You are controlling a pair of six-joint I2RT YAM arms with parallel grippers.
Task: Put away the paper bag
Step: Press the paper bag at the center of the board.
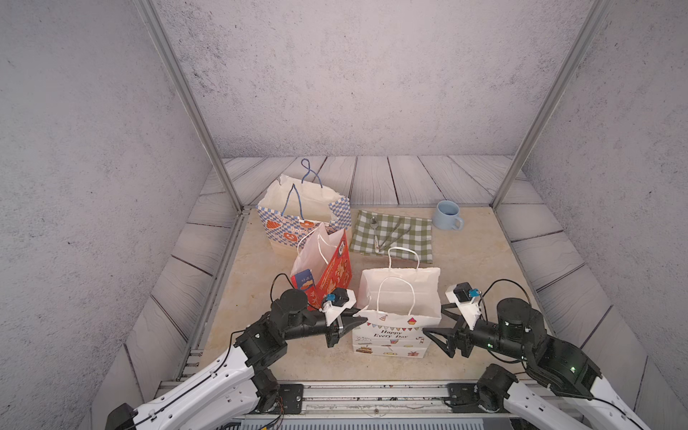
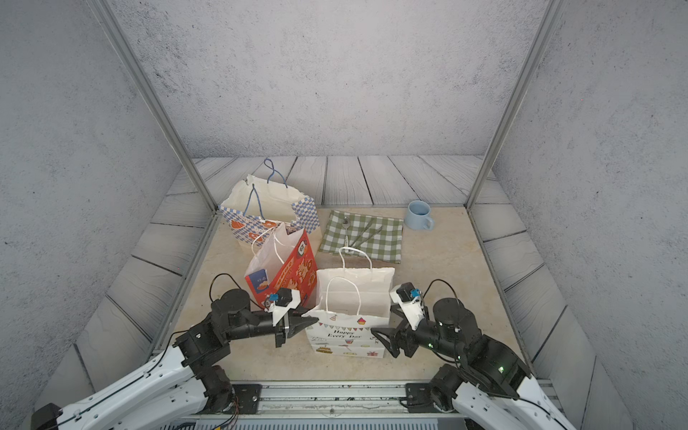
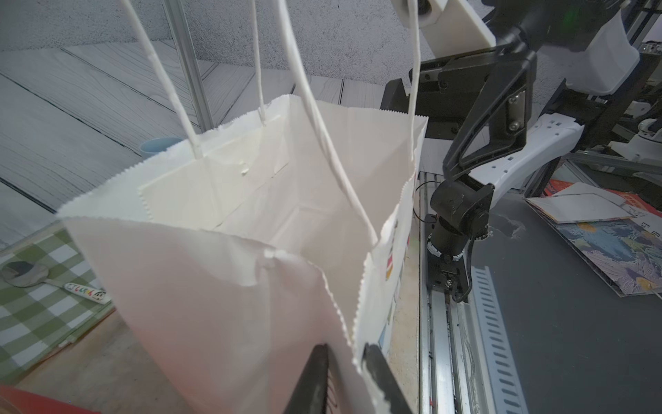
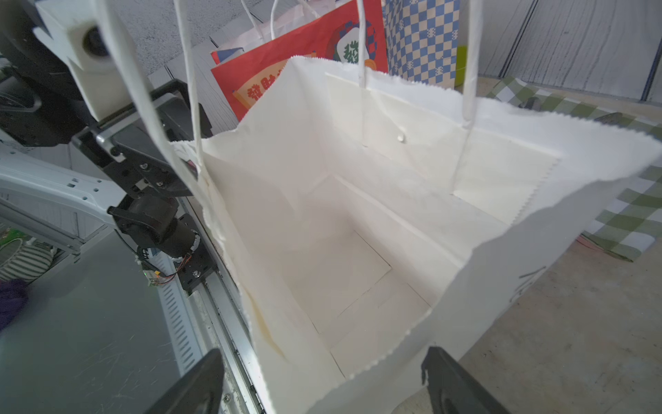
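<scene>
The white bag (image 1: 398, 294) stands upright and open near the front of the surface (image 1: 484, 283), between the two grippers, with both its handles up; the left gripper (image 1: 359, 322) is at its front left corner, and in the left wrist view the fingers (image 3: 313, 380) lie close together on either side of the paper rim; whether they actually press it I cannot tell. The right gripper (image 1: 433, 318) is spread wide at the bag's right side, its fingers (image 4: 200, 387) well apart with the bag's near wall between them. Just behind and left leans a red bag (image 1: 331, 271); a blue checked bag (image 1: 298, 223) stands further back; a spoon (image 1: 375, 231) lies on a green cloth (image 1: 402, 238), beside a blue mug (image 1: 448, 216).
</scene>
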